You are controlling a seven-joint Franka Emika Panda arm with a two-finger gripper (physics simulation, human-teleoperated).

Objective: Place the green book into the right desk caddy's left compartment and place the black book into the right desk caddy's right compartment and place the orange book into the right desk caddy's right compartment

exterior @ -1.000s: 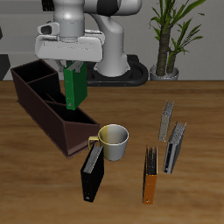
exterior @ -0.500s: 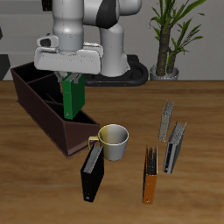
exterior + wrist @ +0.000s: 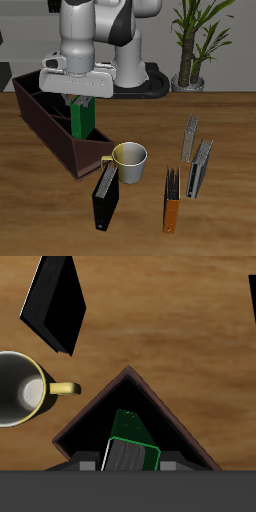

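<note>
Even bright simulator light, soft shadows, sharp, no glare or blur

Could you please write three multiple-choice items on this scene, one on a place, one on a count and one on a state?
1. Where is the green book?
A. Flat on the table
B. Upright in the end effector, over the caddy
C. Inside the mug

2. How many slim grey books stand near the orange book?
A. One
B. Two
C. Four

3. How is the black book?
A. Standing on the table beside the mug
B. Inside the caddy
C. Held by the end effector

Answers: 1 B, the fingers clamp its top above the caddy's pointed section. 2 B, two grey books stand behind the orange one. 3 A, it stands before the mug, outside the caddy.
</note>
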